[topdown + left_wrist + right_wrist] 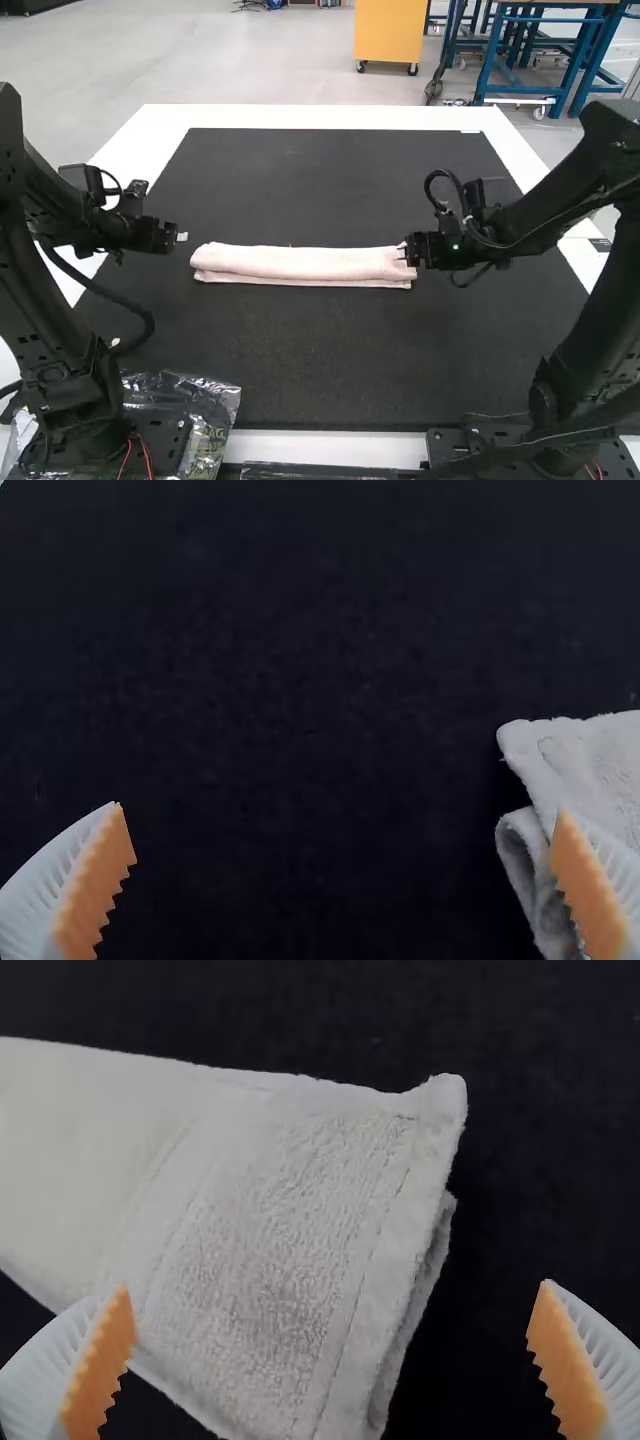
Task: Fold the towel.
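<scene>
A pale pink towel (305,264) lies folded into a long narrow strip across the dark mat. My left gripper (182,238) is just off the strip's left end. At the right end of the strip is my right gripper (408,252). In the left wrist view, my left gripper (345,880) is open, one finger overlapping the corner of the towel (590,770). The right wrist view has my right gripper (332,1360) open above the layered end of the towel (270,1230), its fingers spread to either side of that end.
The black mat (300,370) covers most of the white table (330,117). Crumpled clear plastic packaging (215,400) lies beside the left arm's base, near the table's front edge. A dark bar runs along that edge.
</scene>
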